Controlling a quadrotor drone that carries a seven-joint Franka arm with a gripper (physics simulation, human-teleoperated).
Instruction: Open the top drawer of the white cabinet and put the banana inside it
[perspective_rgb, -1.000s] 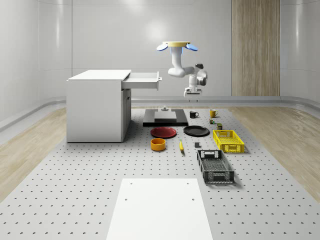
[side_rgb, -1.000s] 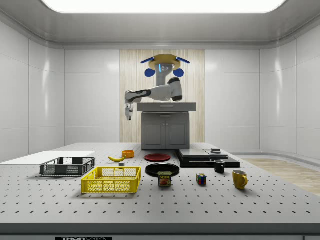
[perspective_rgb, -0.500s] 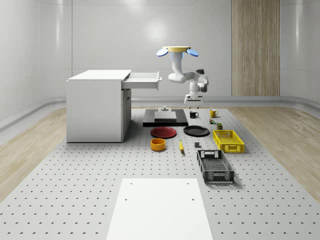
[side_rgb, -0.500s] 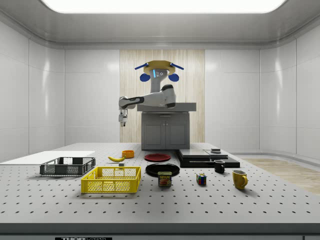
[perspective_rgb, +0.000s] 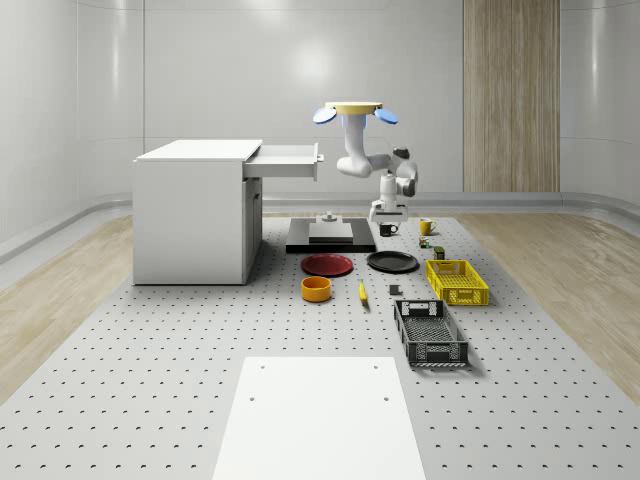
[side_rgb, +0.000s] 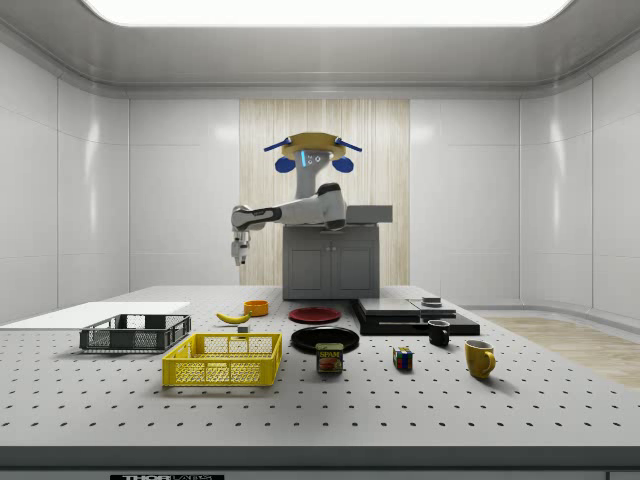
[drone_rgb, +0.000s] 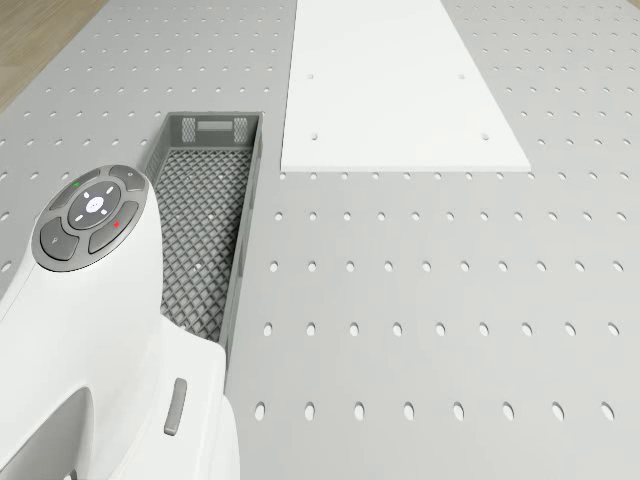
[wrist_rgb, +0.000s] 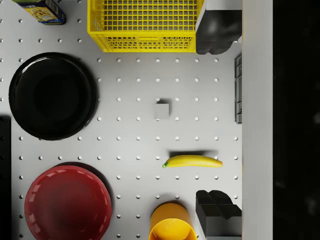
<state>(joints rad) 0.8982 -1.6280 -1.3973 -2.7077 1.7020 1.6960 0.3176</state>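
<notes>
1. Drone (perspective_rgb: 354, 108) hovers in the air above the perforated table (perspective_rgb: 180, 340), just off the pulled-out top drawer (perspective_rgb: 288, 160) of the one white cabinet (perspective_rgb: 195, 212); its arm reaches down and away from the cabinet.
2. Claw (wrist_rgb: 218, 128) hangs high over the table, pointing straight down. Its two fingers (wrist_rgb: 218, 217) stand well apart, released, with nothing between them.
3. One banana (wrist_rgb: 193, 161) lies flat on the table far below the claw, between the two fingers in the wrist view and nearer one of them. It touches nothing else.
4. Below the claw, around the banana: one orange bowl (wrist_rgb: 172, 224) near its stem end, one red plate (wrist_rgb: 67, 204) beyond the bowl, one black plate (wrist_rgb: 51, 95), one small grey block (wrist_rgb: 161, 110).
5. Two crates: one yellow crate (wrist_rgb: 145, 24) beside one finger in the wrist view, one dark grey crate (drone_rgb: 205, 215) under the drone's camera.
6. Farther off in the side view: one can (side_rgb: 329, 358), one colour cube (side_rgb: 402, 358), two mugs, one black (side_rgb: 438, 332) and one yellow (side_rgb: 479, 358).
7. One white slab (drone_rgb: 395, 85) lies past the grey crate.
</notes>
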